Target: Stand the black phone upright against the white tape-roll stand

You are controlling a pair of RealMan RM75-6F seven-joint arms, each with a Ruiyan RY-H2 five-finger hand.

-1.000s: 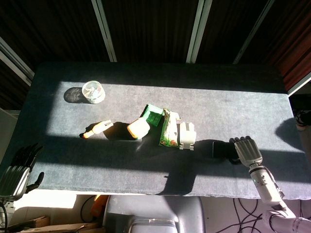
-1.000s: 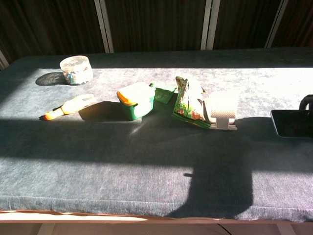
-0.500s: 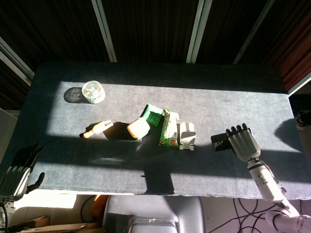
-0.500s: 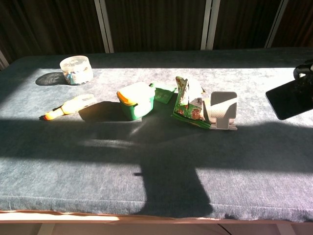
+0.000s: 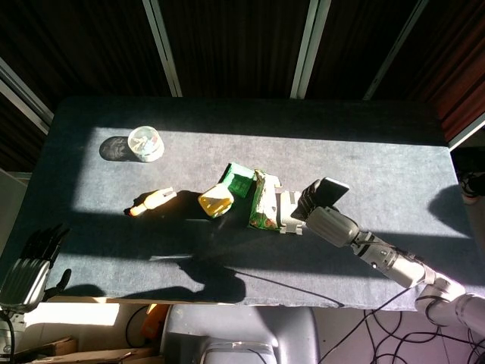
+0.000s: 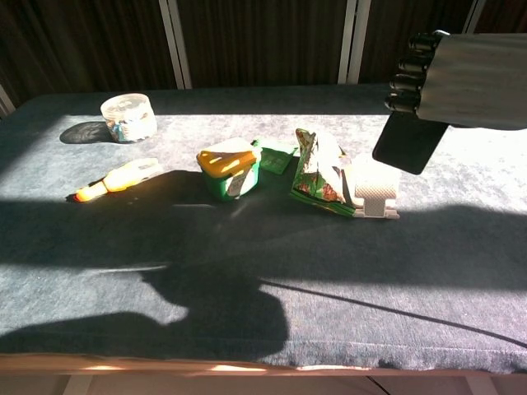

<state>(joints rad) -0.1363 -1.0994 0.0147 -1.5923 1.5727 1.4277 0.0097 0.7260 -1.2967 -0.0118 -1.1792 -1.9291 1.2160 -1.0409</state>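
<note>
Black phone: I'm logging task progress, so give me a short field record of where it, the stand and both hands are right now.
phone: black phone held off the table, tilted, above the stand
stand: white tape-roll stand on the table, beside the green snack bag
right hand: right hand grips the phone
left hand: left hand off the table's near left corner, holding nothing
task: phone not yet placed

Sunlit grey table point(image 5: 379, 163), dark slatted wall point(image 5: 227, 45)

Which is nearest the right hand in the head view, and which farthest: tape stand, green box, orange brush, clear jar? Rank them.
Measured from the right hand:
1. Tape stand, just left of it.
2. Green box, centre.
3. Orange brush, further left.
4. Clear jar, far back left.
</note>
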